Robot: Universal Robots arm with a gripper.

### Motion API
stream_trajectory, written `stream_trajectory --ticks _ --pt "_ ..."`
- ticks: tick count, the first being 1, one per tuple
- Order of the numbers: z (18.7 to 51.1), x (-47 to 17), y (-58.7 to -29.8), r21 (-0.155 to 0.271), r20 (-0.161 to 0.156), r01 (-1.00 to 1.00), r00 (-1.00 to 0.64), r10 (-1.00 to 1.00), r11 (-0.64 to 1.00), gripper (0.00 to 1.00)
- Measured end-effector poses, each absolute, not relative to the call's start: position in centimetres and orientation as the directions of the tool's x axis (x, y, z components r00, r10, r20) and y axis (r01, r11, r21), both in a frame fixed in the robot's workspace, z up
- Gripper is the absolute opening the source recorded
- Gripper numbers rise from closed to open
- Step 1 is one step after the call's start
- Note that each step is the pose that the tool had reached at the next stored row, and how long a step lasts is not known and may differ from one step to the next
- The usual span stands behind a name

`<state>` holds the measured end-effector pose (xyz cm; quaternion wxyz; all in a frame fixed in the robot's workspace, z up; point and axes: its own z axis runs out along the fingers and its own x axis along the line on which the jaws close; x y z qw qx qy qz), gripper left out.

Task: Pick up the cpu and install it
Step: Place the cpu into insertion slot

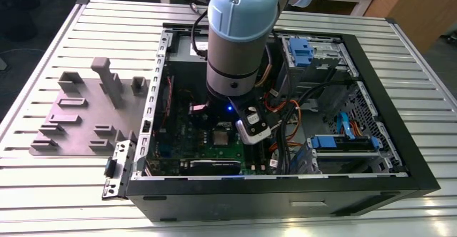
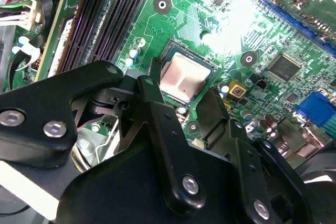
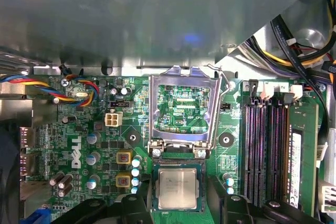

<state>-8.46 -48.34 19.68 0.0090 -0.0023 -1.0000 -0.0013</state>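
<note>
We see the gripper (image 2: 182, 90) spread open, its 2 fingers (image 2: 149, 97) flanking the cpu (image 2: 185, 77) seated on the motherboard (image 2: 178, 14) — the first wrist view adds the socket frame (image 3: 156, 109), lifted open, just beside it.

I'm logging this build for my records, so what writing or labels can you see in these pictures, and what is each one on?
Green motherboard: large white brand logo beside the round capacitors in the first wrist view; a brand mark, not quoted.
Silvery-grey square cpu: faint engraved lines on its top, too small to read.
Slotted memory stick: white sticker, print too small to read.
Exterior view: nothing legible.
</note>
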Motion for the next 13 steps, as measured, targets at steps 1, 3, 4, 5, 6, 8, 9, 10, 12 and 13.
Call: stream_trajectory --ticks 1,3,4,5,6,8,9,10,12,13 --pt "19.68 -8.46 -48.34 0.003 0.018 0.005 -1.000 0.005 1.000 0.54" --pt "19.68 -8.46 -48.34 0.005 0.018 0.005 -1.000 0.005 1.000 0.54" --pt "19.68 -8.46 -48.34 0.005 0.018 0.005 -1.000 0.005 1.000 0.54" --pt "19.68 -8.46 -48.34 0.007 0.018 0.005 -1.000 0.005 1.000 0.54" --pt "19.68 -8.46 -48.34 0.010 0.018 0.005 -1.000 0.005 1.000 0.54" --pt "19.68 -8.46 -48.34 0.010 0.018 0.005 -1.000 0.005 1.000 0.54" --pt "19.68 -8.46 -48.34 0.010 0.018 0.005 -1.000 0.005 1.000 0.54" --pt "19.68 -8.46 -48.34 0.010 0.018 0.005 -1.000 0.005 1.000 0.54" --pt "19.68 -8.46 -48.34 0.010 0.018 0.005 -1.000 0.005 1.000 0.54" --pt "19.68 -8.46 -48.34 0.010 0.018 0.005 -1.000 0.005 1.000 0.54"
